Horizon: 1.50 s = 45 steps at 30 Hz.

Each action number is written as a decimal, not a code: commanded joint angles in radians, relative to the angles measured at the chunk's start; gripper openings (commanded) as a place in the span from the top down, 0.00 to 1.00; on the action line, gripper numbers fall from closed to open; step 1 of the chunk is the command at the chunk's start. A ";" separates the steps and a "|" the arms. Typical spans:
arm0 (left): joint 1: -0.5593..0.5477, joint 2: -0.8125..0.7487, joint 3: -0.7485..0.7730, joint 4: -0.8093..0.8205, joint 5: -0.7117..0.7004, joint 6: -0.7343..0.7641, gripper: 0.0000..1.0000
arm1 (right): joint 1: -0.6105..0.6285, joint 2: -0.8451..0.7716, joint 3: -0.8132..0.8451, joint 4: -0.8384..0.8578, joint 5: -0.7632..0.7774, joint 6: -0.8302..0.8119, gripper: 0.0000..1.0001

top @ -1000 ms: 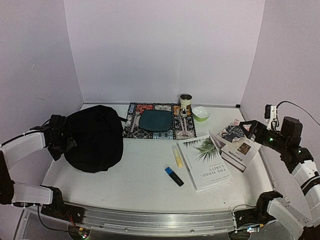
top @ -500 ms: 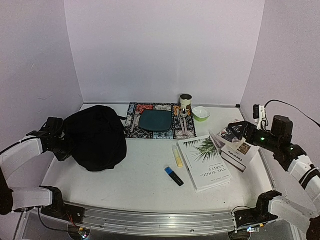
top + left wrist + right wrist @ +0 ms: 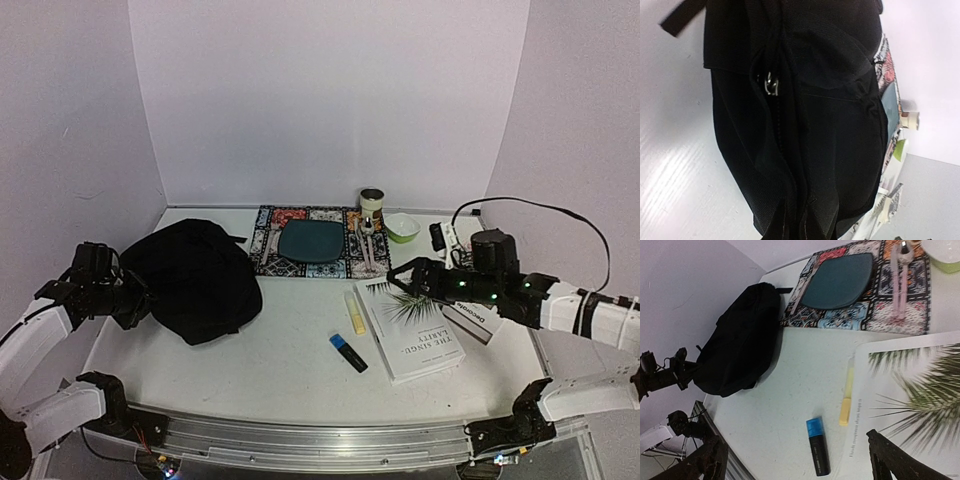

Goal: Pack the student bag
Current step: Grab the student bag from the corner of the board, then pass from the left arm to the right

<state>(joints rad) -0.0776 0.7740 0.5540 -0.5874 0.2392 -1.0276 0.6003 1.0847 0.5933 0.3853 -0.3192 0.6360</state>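
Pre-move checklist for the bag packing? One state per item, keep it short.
1. Left gripper shut on the student bag: ok, the fabric bunches toward it in the left wrist view.
2. Bag mouth open for loading: cannot tell. The zipper pull shows, but no opening is seen.
3. Right gripper open: ok, jaws wide.
4. Right gripper over the palm-cover book: ok.
5. Yellow highlighter apart from that book's edge: cannot tell, they lie very close.
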 commanded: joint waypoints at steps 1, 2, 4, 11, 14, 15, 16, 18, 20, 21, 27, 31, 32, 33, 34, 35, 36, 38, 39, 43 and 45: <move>-0.010 -0.067 -0.008 0.017 0.142 -0.079 1.00 | 0.123 0.117 0.107 0.131 0.063 0.108 0.02; -0.012 -0.080 -0.016 0.017 0.153 -0.090 1.00 | 0.146 0.154 0.136 0.135 0.071 0.133 0.02; -0.018 -0.110 -0.034 0.018 0.166 -0.113 1.00 | 0.195 0.234 0.189 0.138 0.090 0.174 0.02; -0.035 -0.178 -0.080 0.018 0.213 -0.155 1.00 | 0.354 0.510 0.393 0.155 0.170 0.302 0.02; -0.042 -0.177 -0.077 0.018 0.232 -0.150 1.00 | 0.392 0.619 0.483 0.156 0.191 0.346 0.02; -0.046 -0.175 -0.075 0.018 0.238 -0.148 1.00 | 0.402 0.652 0.513 0.155 0.196 0.361 0.02; -0.049 -0.172 -0.072 0.018 0.242 -0.147 1.00 | 0.410 0.688 0.539 0.155 0.200 0.376 0.02; -0.054 -0.168 -0.065 0.019 0.249 -0.147 1.00 | 0.420 0.741 0.582 0.150 0.202 0.403 0.02; -0.061 -0.166 -0.060 0.020 0.253 -0.147 1.00 | 0.427 0.789 0.622 0.146 0.194 0.423 0.02; -0.065 -0.165 -0.058 0.022 0.255 -0.147 1.00 | 0.431 0.807 0.641 0.144 0.192 0.425 0.02; -0.113 -0.149 -0.056 0.055 0.269 -0.151 1.00 | 0.456 0.869 0.699 0.129 0.197 0.440 0.09; -0.203 -0.120 -0.047 0.126 0.234 -0.200 1.00 | 0.463 0.821 0.662 0.106 0.231 0.437 0.10; -0.238 -0.111 -0.047 0.158 0.221 -0.220 1.00 | 0.463 0.799 0.644 0.093 0.243 0.432 0.09; -0.282 -0.099 -0.047 0.202 0.203 -0.244 1.00 | 0.463 0.776 0.624 0.076 0.257 0.428 0.09; -0.326 -0.083 -0.044 0.239 0.177 -0.268 1.00 | 0.463 0.753 0.606 0.063 0.270 0.423 0.08; -0.371 -0.061 -0.035 0.270 0.145 -0.286 1.00 | 0.463 0.733 0.595 0.049 0.278 0.418 0.08; -0.414 -0.037 -0.024 0.298 0.111 -0.301 1.00 | 0.463 0.717 0.589 0.032 0.285 0.414 0.08; -0.520 0.022 0.017 0.322 0.035 -0.313 1.00 | 0.463 0.696 0.585 0.002 0.294 0.410 0.08; -0.554 0.051 0.040 0.326 0.004 -0.312 1.00 | 0.463 0.688 0.581 -0.005 0.299 0.409 0.09; -0.652 0.120 0.098 0.331 -0.066 -0.302 1.00 | 0.463 0.661 0.566 -0.014 0.315 0.409 0.12; -0.677 0.141 0.112 0.335 -0.088 -0.303 1.00 | 0.463 0.652 0.563 -0.025 0.316 0.409 0.14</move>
<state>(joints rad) -0.7042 0.8949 0.5722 -0.3819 0.2118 -1.3187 1.0610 1.7875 1.1686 0.4013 -0.0351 1.0578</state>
